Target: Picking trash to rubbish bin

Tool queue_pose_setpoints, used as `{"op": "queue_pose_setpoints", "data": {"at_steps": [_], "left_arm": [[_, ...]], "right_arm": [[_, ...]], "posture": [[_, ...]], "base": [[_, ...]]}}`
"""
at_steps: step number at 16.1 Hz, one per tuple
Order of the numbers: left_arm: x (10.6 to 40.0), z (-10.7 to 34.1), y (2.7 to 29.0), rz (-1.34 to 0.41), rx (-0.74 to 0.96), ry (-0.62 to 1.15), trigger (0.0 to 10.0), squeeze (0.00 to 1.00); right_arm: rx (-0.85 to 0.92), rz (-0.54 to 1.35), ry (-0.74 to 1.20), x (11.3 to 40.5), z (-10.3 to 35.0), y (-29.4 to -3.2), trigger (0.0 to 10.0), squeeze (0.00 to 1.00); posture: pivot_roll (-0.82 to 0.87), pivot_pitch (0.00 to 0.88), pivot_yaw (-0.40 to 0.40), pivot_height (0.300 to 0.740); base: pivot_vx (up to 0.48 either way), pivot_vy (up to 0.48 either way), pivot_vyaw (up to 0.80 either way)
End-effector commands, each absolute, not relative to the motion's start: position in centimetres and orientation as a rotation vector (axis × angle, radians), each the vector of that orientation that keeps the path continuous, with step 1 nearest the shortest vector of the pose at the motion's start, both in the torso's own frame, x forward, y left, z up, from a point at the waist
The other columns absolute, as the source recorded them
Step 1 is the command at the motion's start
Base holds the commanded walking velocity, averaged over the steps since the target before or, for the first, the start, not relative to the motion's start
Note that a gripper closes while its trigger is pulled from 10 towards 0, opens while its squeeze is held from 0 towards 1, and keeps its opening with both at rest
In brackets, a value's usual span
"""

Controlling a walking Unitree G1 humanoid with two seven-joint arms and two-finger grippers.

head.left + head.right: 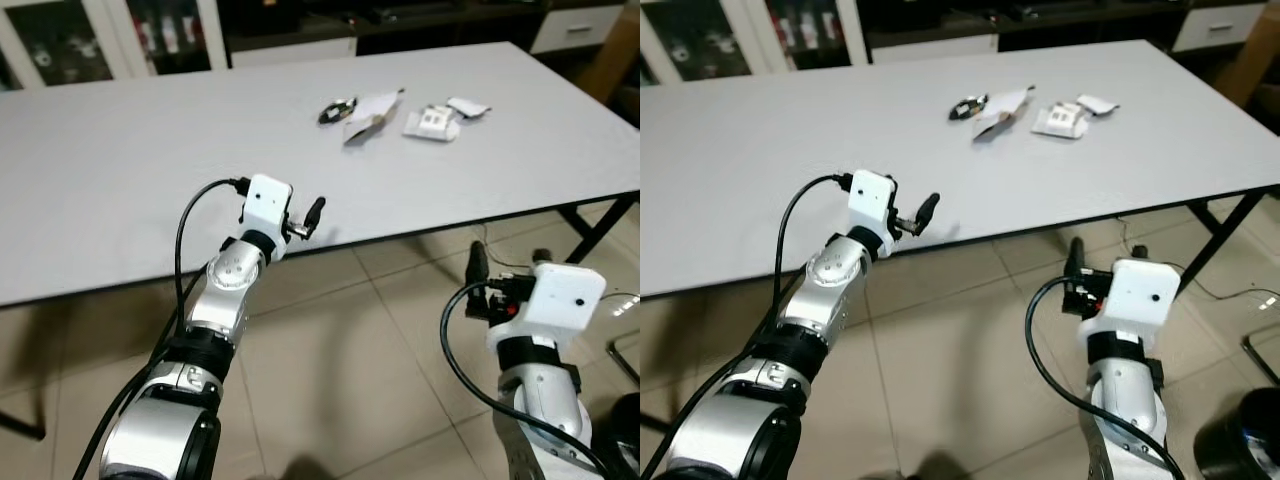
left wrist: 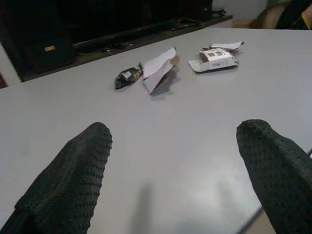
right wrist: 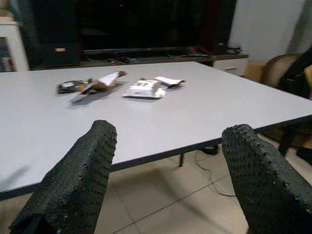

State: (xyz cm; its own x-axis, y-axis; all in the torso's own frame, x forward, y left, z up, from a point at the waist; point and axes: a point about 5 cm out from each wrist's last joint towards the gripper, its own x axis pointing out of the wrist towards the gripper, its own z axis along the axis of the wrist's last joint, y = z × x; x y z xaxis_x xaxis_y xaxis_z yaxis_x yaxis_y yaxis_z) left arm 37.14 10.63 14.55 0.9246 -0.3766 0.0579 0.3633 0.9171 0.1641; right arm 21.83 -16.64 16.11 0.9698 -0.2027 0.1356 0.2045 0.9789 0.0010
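Table: a wide pale grey table (image 1: 120, 170) is filling the upper half of the head views, its near edge running across the middle of the frame.
Trash, dark wrapper: a small dark wrapper (image 1: 335, 110) is lying in the upper centre, touching or just beside the torn carton.
Trash, torn carton: an opened white and brown carton (image 1: 370, 113) is lying folded, partly propped up, just right of the wrapper.
Trash, white packet: a crumpled white packet (image 1: 432, 123) is sitting to the right of the carton, near it but apart.
Trash, paper scrap: a white paper scrap (image 1: 468, 107) is lying just beyond the packet, upper right of centre.
Left pincer: the left pincer (image 1: 312, 217) is hovering at the near table edge, centre of the frame, fingers spread wide and holding nothing; all the trash is lying well apart ahead of it.
Right pincer: the right pincer (image 1: 477, 272) is hanging lower right, below the table edge over the tiled floor (image 1: 340, 360), fingers spread wide, carrying nothing.
Bin: a dark round shape (image 1: 1240, 440) is showing at the lower right corner, probably the rubbish bin, though too cropped to be sure.
Progress: nothing is being held; by these views four pieces are waiting on the table, so the picking is looking barely begun, with reaching, grasping and carrying to the bin all left.
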Motion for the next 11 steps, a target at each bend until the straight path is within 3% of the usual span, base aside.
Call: {"op": "queue_pose_setpoints", "data": {"at_steps": [1, 6, 11], "left_arm": [[37.3, 15.2, 10.5, -0.395, 0.152, -0.109, 10.0, 0.0], [37.3, 15.1, 10.4, -0.401, 0.142, -0.101, 10.0, 0.0], [37.2, 14.9, 10.3, -0.405, 0.135, -0.094, 10.0, 0.0]], "right_arm": [[-0.027, -0.241, -0.159, 21.8, 16.5, -17.2, 10.0, 0.0], [-0.015, -0.242, -0.167, 22.1, 16.8, -17.3, 10.0, 0.0], [0.017, -0.124, -0.176, 23.0, 17.4, -15.9, 10.0, 0.0]], "posture": [[0.05, 0.113, 0.038, 0.74], [0.05, 0.115, 0.038, 0.74], [0.05, 0.118, 0.036, 0.74]], "base": [[0.48, 0.0, 0.0], [0.48, 0.0, 0.0], [0.471, 0.0, 0.0]]}}
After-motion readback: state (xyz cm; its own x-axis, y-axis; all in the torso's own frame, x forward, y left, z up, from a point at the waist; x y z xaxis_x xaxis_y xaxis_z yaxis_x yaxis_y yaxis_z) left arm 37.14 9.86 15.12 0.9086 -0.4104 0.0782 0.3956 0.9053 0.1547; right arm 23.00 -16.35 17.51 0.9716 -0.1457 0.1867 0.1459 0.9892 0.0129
